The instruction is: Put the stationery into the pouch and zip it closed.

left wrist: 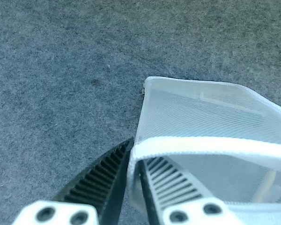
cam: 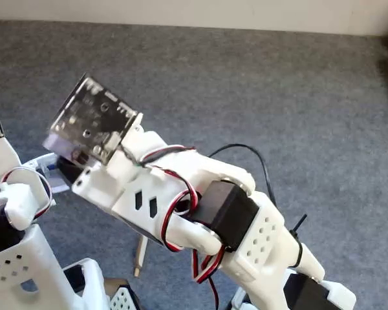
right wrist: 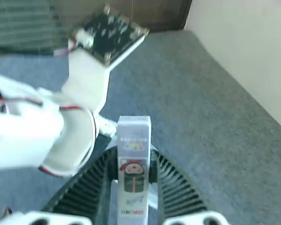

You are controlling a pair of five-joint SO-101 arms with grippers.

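Observation:
A white mesh pouch (left wrist: pixel 201 117) lies on the grey carpet, its mouth rim lifted. My left gripper (left wrist: pixel 136 161) is shut on that white rim band, one finger inside and one outside. A pale stick-like item (left wrist: pixel 267 183) shows through the mesh inside. My right gripper (right wrist: pixel 133 161) is shut on a small lavender stationery box (right wrist: pixel 133 140) with a cartoon label, held above the carpet. In the high view the right arm (cam: pixel 200 206) stretches from the lower right toward the left, with the lavender box (cam: pixel 55 143) at its tip.
Grey carpet (cam: pixel 278 84) covers the floor. The left arm (cam: pixel 16 245) stands at the lower left of the high view, close to the right arm's tip. A beige stick (cam: pixel 140 255) lies on the carpet under the right arm. A pale wall (right wrist: pixel 243 51) borders the carpet.

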